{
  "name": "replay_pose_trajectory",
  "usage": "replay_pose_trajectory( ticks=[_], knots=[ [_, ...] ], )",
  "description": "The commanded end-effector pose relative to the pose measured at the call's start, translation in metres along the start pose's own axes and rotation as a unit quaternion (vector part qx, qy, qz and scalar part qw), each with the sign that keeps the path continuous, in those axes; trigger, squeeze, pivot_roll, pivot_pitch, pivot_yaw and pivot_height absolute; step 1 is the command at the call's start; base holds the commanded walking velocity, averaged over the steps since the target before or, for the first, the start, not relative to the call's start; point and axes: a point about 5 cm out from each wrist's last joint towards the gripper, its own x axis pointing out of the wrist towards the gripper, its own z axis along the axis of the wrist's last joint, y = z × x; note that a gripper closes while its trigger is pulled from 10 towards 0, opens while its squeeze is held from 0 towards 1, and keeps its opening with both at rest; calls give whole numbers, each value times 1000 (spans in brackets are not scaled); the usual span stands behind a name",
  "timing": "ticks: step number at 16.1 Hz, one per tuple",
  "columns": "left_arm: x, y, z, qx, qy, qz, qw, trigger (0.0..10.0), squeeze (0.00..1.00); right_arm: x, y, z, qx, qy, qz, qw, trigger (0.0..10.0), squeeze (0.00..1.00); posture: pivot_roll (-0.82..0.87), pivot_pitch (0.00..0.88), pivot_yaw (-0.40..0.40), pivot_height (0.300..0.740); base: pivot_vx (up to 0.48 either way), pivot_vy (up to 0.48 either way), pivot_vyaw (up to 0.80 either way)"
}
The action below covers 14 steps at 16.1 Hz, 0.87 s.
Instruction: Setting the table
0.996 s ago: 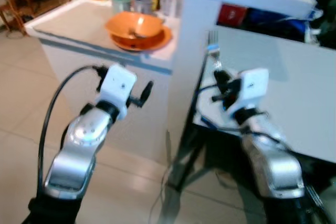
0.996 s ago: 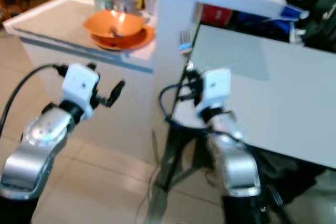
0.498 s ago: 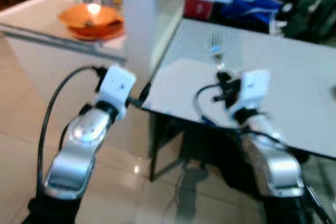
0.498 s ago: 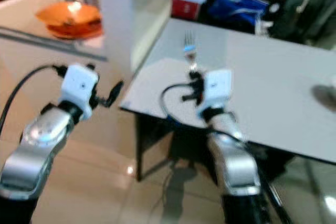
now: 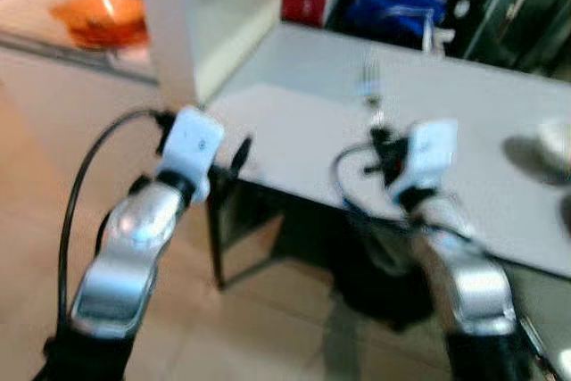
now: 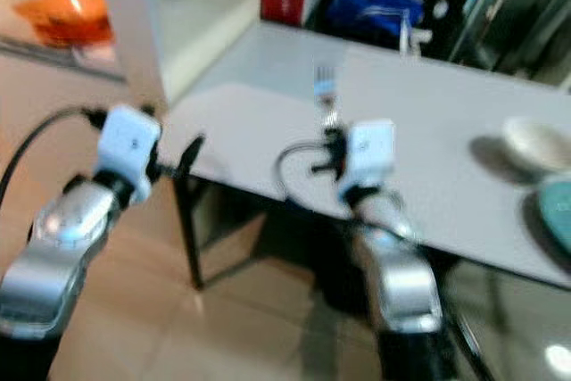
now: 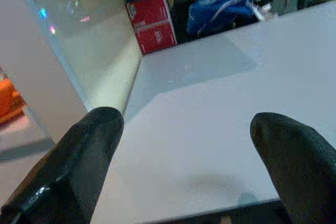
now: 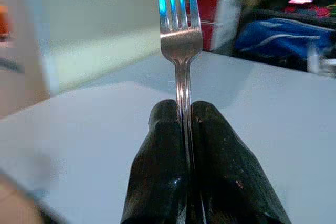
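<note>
At the far left an orange bowl (image 5: 96,17) stands on a pale counter (image 5: 53,51), blurred. Next to it, a white pillar (image 5: 169,33) rises at the far left corner of the table (image 6: 446,140).

The left gripper (image 7: 186,169) is held in the air at the near left corner of the table. Its two fingers (image 7: 79,166) are wide apart and hold nothing. In the left wrist view the white tabletop lies between them.

Beyond the far edge of the table there are a red box (image 7: 152,22) and a blue bag (image 7: 223,9).

The right gripper (image 8: 184,124) is over the near part of the table, more to the right. Its fingers (image 8: 163,166) are pressed together on the handle of a fork (image 8: 180,24). The fork is held about level, with the prongs pointing forward, away from the gripper. It is above the tabletop and does not touch it.

At the right side of the table a white bowl (image 6: 535,142) rests on the top. Just nearer and at the right edge, part of a light blue dish (image 6: 558,216) is visible. The head views are blurred.
</note>
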Motion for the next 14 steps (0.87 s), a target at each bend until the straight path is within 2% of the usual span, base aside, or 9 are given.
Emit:
replay_pose_trajectory(
  ticks=[1, 8, 14],
  knots=[
    [1, 0, 5, 4, -9, 1, 1000, 10000, 0, 0, -6, 3, -4, -1, -7, 1000, 10000, 0, 1, 0, -40, 740, 0, -480, 0],
    [1, 0, 4, 6, -9, 2, 1000, 10000, 0, 1, -7, 0, -7, 15, -6, 1000, 10000, 0, 0, 0, -42, 740, 0, -480, 0],
    [1, -1, 3, 10, -8, -2, 1000, 10000, 0, 2, -14, -3, -5, 41, -19, 999, 10000, 0, -2, 0, -41, 740, 0, -480, 0]
  ],
)
